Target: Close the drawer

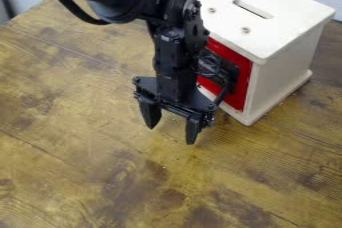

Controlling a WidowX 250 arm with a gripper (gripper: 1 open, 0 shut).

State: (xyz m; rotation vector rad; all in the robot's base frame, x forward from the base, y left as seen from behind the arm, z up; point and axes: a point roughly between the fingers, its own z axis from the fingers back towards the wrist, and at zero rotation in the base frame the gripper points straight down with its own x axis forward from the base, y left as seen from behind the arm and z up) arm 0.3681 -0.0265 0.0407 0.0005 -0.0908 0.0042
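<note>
1. Two fingers of the tool (173,126) stand spread apart with nothing between them, so an uneven push could skew the drawer (241,93) and jam it in its opening.
2. The arm (174,47) hides much of the red front, and I cannot tell how far out it is; a misjudged push could fall short or shove the cream box (267,22) across the surface (80,162).
3. A low approach could scrape the fingertips on the wood or catch them under the box's lower edge.
4. The drawer lies in the box, towards the surface's far right corner, beyond the tool and to its right in the view.
</note>
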